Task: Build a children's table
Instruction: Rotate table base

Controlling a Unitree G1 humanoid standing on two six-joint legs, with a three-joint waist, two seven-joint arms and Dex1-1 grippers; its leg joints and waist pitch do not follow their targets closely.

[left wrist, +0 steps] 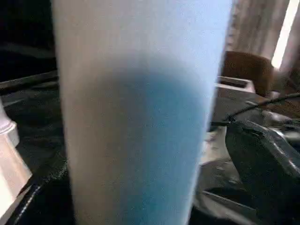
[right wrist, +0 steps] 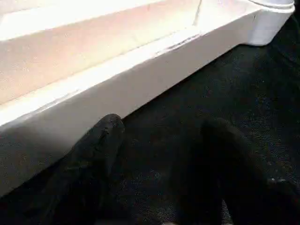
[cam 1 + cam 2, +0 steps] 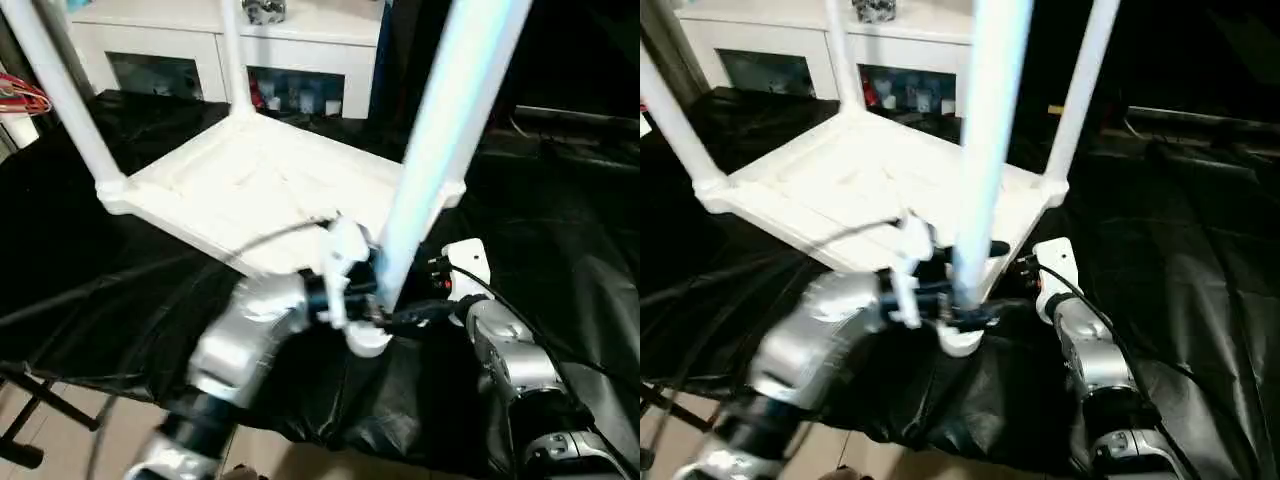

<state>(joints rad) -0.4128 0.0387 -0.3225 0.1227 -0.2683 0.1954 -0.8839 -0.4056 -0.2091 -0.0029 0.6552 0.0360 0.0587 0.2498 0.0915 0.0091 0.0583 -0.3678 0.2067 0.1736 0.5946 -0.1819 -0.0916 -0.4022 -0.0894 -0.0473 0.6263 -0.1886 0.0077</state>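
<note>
While the near leg [image 3: 440, 140] leans as it does, the hazard sits right between your left fingers. Start well off to their left: one leg [image 3: 60, 90] stands in its corner of the upturned table top [image 3: 250, 180], and beyond the fingers another leg [image 3: 233, 60] stands at the far corner. Neither needs you.

The left gripper [image 3: 372, 303] has its fingers spread almost as wide as they go, with the near leg's lower end between them, just above the corner socket [image 3: 368, 342]. Whether they actually bear on the tube, I cannot tell. Judging by the tilt, the leg may not be fully seated. Back away now and it could tip out and fall. Press down off its axis and it could jam, or shove the whole top across the black cloth [image 3: 560, 230].

Just right of that leg, the right gripper [image 2: 164, 129] has its fingers apart and holding nothing, low over the cloth and close beside the table top's edge. It braces nothing there, so any sideways push from the left would likely go unchecked. Bring it against the edge before you press.
</note>
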